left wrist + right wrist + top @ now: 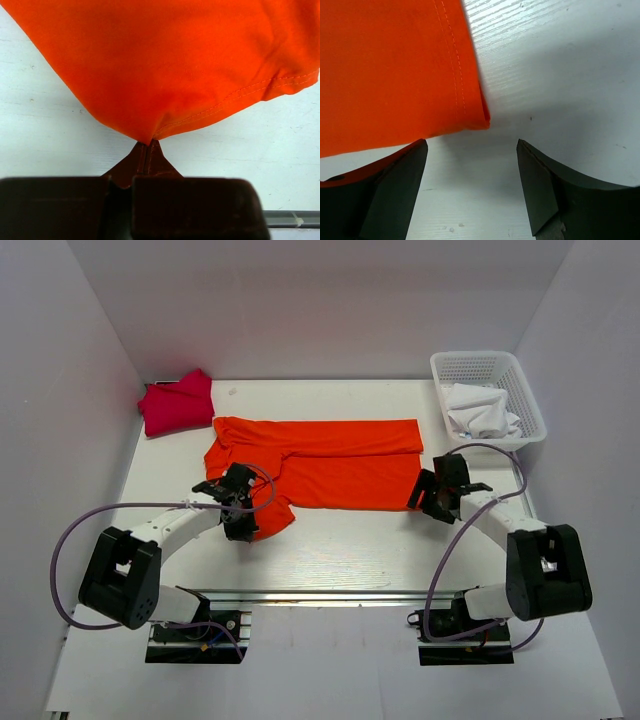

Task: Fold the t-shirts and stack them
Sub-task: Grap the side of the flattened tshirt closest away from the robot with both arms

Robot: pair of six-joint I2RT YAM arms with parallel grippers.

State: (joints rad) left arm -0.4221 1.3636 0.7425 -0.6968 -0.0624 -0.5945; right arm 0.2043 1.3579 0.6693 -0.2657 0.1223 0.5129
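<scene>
The orange t-shirt (pixel 320 460) lies spread across the middle of the table. In the left wrist view my left gripper (pixel 147 146) is shut on a pinch of the orange t-shirt (pixel 165 65) at its near left part, where my left gripper (pixel 240 508) sits in the top view. By the shirt's near right corner my right gripper (pixel 436 496) stands open. Close up, the hemmed corner of the orange t-shirt (pixel 395 70) ends just ahead of my right gripper (pixel 472 150), with nothing between the fingers. The crimson-pink t-shirt (pixel 178 402) lies folded at the back left corner.
A white plastic basket (pixel 533 405) stands at the back right, holding a crumpled white cloth (pixel 480 410). White walls close in the table on the left, back and right. The arms' bases and cables occupy the near edge.
</scene>
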